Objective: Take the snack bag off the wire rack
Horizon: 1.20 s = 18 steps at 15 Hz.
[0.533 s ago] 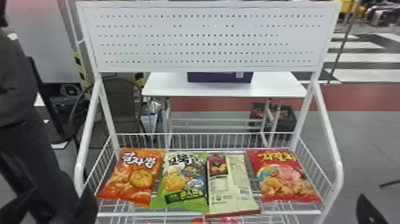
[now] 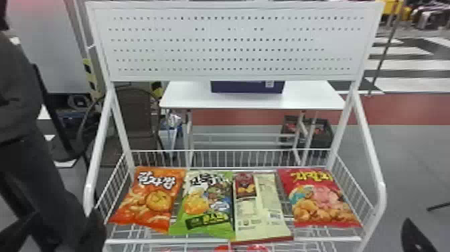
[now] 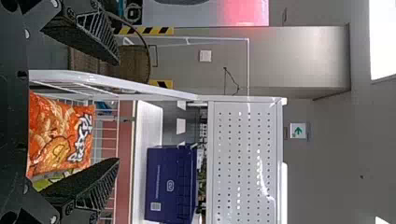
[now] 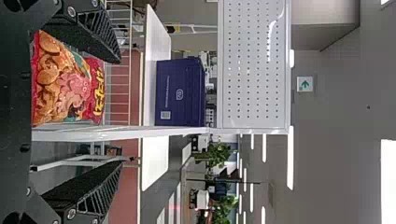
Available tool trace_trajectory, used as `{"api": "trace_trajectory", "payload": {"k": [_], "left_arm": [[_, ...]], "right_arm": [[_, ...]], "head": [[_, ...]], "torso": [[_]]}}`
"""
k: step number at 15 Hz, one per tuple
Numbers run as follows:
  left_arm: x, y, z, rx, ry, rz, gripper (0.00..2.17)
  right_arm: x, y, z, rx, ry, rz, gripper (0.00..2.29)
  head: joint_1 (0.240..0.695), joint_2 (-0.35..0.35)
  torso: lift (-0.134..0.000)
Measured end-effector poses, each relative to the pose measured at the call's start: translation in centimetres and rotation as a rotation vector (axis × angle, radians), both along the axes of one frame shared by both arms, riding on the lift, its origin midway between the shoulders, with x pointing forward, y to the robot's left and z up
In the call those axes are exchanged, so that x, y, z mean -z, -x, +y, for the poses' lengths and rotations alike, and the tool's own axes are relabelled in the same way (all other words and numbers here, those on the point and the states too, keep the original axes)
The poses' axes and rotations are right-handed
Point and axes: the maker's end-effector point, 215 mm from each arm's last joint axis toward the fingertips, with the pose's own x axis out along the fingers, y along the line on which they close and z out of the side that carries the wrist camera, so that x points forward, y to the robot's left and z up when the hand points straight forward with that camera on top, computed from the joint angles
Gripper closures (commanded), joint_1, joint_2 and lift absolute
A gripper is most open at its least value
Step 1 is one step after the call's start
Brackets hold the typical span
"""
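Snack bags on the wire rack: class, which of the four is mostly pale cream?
The cream bag, third from the left, between the green bag and the red bag; those two and the leftmost orange bag are brightly coloured.

Loses most of the right gripper (image 2: 415, 236) below the head view, likewise red items (image 2: 257, 248) between it and the left gripper (image 2: 63, 217). In wrist views, cannot see lower ends of orange bag (image 3: 58, 135) or red bag (image 4: 65, 81) behind gripper bases, nor most of green bag (image 3: 45, 181) behind a left finger.
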Motion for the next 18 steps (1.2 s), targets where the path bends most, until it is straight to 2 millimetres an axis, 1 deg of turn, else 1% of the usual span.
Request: {"api": "trace_trajectory", "payload": {"k": [4, 6, 8, 10, 12, 14, 16, 18], "left_arm": [[-0.1, 0.1, 0.0, 0.000, -0.002, 0.000, 0.16], [-0.2, 0.2, -0.3, 0.003, 0.004, -0.001, 0.16], [-0.2, 0.3, -1.0, 0.016, 0.009, -0.001, 0.16], [-0.1, 0.4, -1.5, 0.023, 0.008, 0.001, 0.16], [-0.1, 0.4, -1.8, 0.026, 0.005, 0.001, 0.16], [0.0, 0.4, -1.9, 0.027, 0.003, 0.001, 0.16], [0.0, 0.4, -2.1, 0.029, -0.004, 0.002, 0.16], [0.2, 0.4, -2.1, 0.033, -0.007, 0.007, 0.16]], "right_arm": [[0.8, -0.3, 0.2, -0.005, -0.010, 0.008, 0.13], [2.5, -1.7, 1.1, -0.017, -0.012, 0.037, 0.13], [4.3, -4.2, 3.0, -0.042, -0.012, 0.067, 0.13], [5.4, -6.7, 4.8, -0.066, -0.017, 0.073, 0.13], [6.4, -9.1, 6.3, -0.080, -0.017, 0.074, 0.13], [8.7, -12.1, 7.1, -0.082, -0.009, 0.108, 0.13], [10.6, -14.5, 7.7, -0.081, -0.002, 0.142, 0.13], [11.5, -16.3, 8.1, -0.084, 0.000, 0.151, 0.13]], "head": [[0.499, 0.000], [0.499, 0.000], [0.499, 0.000], [0.499, 0.000], [0.499, 0.000], [0.499, 0.000], [0.499, 0.000], [0.499, 0.000]], "torso": [[0.000], [0.000], [0.000], [0.000], [0.000], [0.000], [0.000], [0.000]]}}
